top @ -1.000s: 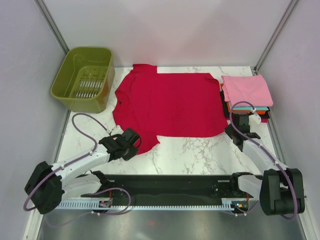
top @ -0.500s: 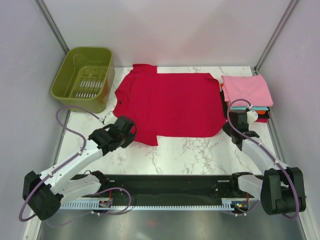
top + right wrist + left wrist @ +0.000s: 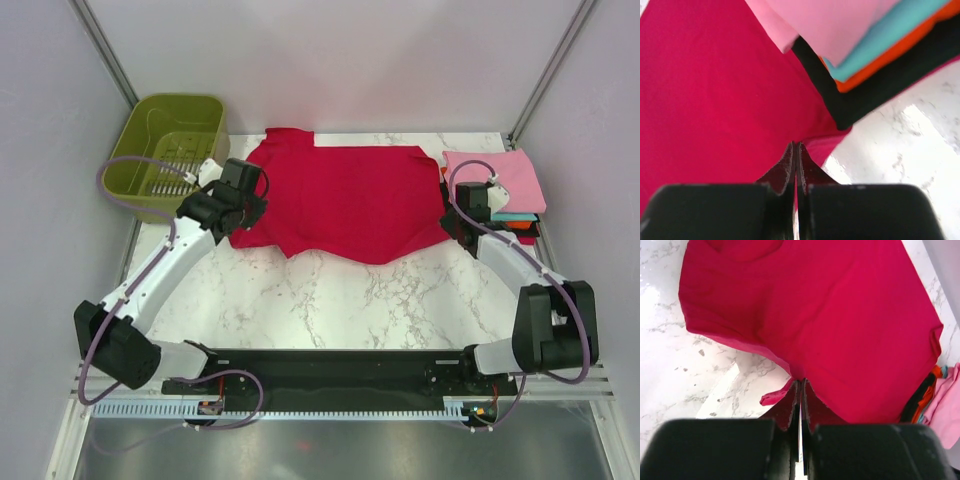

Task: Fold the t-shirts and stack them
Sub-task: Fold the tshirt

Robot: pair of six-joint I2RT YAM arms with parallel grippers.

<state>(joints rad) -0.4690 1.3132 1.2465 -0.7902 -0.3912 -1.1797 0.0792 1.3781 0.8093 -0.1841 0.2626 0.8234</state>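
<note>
From above: olive basket [image 3: 165, 165] far left, only its slotted floor showing. On the marble table [image 3: 330, 300] the crimson t-shirt [image 3: 345, 195] lies spread, the folded stack [image 3: 495, 180] at its right edge.

Left wrist: left gripper [image 3: 800, 389] pinched tight on the crimson hem.

Right wrist: right gripper [image 3: 795, 150] clamped on crimson cloth, just beside the stack.

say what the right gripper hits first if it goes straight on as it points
The crimson t-shirt: the right gripper pinches its edge, and that cloth fills the line ahead. The folded stack seems just right of it.
</note>
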